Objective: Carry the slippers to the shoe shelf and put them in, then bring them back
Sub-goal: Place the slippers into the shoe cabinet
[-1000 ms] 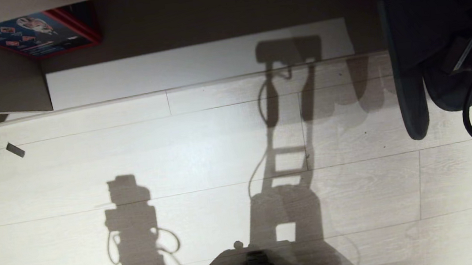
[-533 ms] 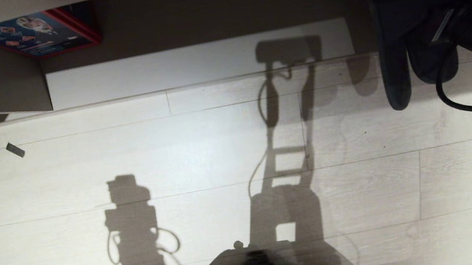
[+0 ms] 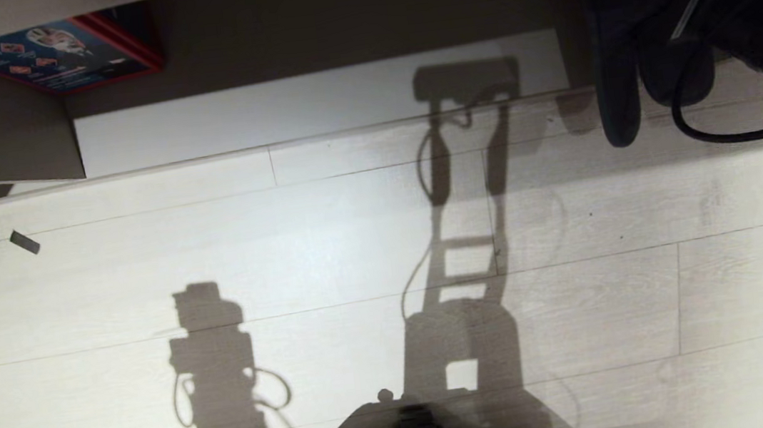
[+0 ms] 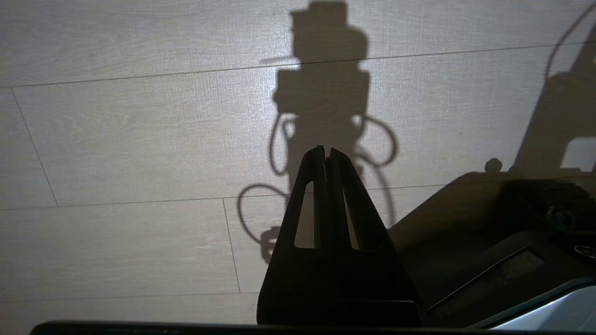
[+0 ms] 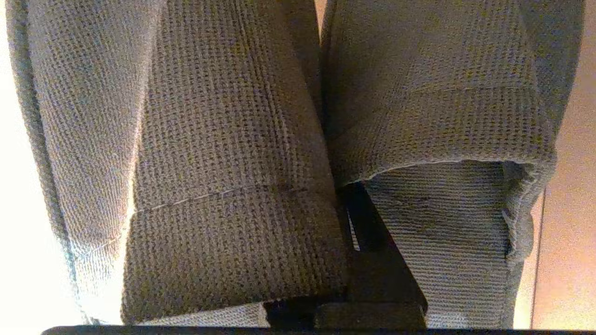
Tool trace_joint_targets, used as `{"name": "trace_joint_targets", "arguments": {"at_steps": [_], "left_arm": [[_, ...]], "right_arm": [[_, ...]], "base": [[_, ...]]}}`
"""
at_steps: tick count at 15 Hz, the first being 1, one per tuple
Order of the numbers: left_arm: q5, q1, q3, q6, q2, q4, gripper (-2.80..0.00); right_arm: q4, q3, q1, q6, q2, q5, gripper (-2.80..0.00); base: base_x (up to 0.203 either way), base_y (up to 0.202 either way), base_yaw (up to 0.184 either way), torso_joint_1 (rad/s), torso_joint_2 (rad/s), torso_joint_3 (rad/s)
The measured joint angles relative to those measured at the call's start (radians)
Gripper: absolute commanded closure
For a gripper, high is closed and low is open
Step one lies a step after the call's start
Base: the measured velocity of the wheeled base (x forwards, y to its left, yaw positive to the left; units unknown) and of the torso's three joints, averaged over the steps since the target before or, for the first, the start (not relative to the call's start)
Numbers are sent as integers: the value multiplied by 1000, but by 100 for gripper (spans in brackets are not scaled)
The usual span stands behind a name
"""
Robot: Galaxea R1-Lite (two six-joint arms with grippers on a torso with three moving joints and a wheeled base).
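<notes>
Looking right, you see the right gripper [image 5: 358, 232] pinching both slippers [image 5: 233, 163] above the shoe shelf's pale base board [image 3: 312, 110]; left gripper [image 4: 326, 156] pressed together.

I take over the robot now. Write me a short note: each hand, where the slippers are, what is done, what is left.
Right hand: shut on the slippers, both hanging together at the head view's upper right, at the shoe shelf.
Left hand: shut, empty, over the bare floor.
Done: slippers picked up and carried to the shelf.
Left: set them in, then bring them back.
</notes>
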Motion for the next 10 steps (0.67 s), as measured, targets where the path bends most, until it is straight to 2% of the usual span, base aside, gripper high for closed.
{"name": "trace_joint_targets", "arguments": {"at_steps": [10], "left_arm": [[0,0,0,0,0,0,0]], "right_arm": [[-14,-160,1,6,97,-2,0]], "base": [[0,0,0,0,0,0]]}}
